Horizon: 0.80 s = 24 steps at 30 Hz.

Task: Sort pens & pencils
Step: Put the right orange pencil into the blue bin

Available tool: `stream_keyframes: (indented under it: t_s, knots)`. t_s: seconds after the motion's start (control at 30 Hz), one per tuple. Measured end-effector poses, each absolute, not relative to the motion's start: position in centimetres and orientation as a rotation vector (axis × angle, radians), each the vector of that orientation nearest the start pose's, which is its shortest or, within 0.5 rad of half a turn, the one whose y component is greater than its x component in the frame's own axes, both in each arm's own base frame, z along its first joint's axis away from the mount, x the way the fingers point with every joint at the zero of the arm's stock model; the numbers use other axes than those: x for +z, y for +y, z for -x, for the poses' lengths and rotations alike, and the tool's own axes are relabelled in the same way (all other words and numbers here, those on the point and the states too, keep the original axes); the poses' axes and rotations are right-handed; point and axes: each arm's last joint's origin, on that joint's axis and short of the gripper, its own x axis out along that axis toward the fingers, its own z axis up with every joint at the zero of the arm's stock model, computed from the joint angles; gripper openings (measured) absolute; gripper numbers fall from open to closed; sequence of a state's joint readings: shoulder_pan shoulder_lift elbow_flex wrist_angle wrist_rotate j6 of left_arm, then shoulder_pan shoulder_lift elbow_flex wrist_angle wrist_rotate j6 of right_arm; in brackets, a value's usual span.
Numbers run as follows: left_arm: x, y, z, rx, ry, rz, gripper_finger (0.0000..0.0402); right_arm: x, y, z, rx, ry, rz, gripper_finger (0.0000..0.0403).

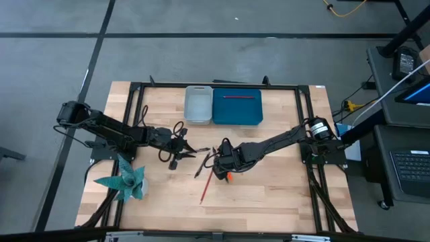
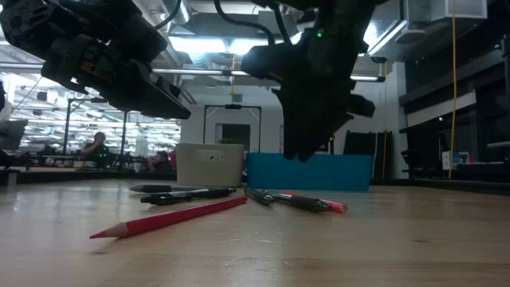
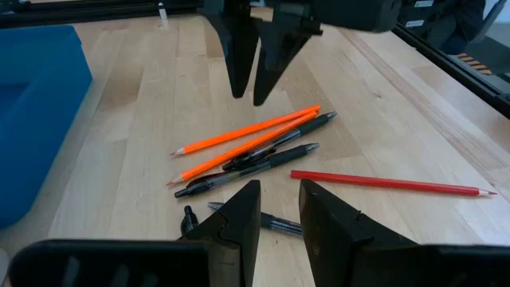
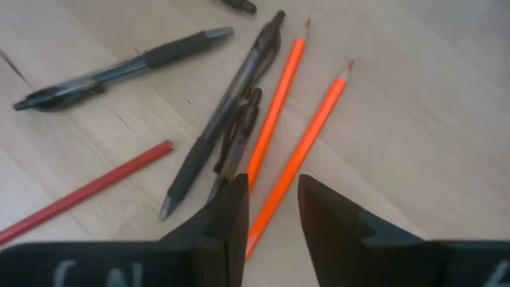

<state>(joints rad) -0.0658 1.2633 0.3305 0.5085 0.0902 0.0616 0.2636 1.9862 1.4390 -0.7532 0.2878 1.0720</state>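
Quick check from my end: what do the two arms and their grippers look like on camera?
Both arms are dark, jointed links with black cables looping along them. The right arm has a silver-ringed joint near its base. The left gripper and right gripper each end in two matte black, wedge-shaped fingers tapering to blunt tips. A green light glows on one arm in the low view.

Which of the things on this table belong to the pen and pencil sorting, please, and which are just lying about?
Belonging to the job:
- thin black plastic pens
- slim orange wooden pencils
- long red wooden pencil
- blue rectangular plastic bin
- pale grey rectangular plastic bin

Just lying about:
- teal-leaved plant in a white pot
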Motion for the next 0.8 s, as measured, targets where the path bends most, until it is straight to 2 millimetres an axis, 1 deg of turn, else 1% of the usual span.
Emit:
stream_keyframes:
  t_s: [0.23, 0.33, 0.5, 0.8]
  knots:
    - [15.4, -1.7, -22.2, -0.166, 0.42, -0.051, 0.0082, 16.8, 8.9, -38.0, -0.667, 1.075, -0.592, 0.0136]
    - [15.4, -1.7, -22.2, -0.165, 0.42, -0.048, 0.0082, 16.0, 8.4, -38.0, -0.677, 1.051, -0.623, 0.0137]
    - [15.4, -1.7, -22.2, -0.166, 0.421, -0.048, 0.0082, 14.9, 7.8, -37.4, -0.697, 1.073, -0.646, 0.0138]
    - [15.4, -1.7, -22.2, -0.166, 0.42, -0.048, 0.0082, 13.6, 7.8, -37.3, -0.656, 1.036, -0.703, 0.0138]
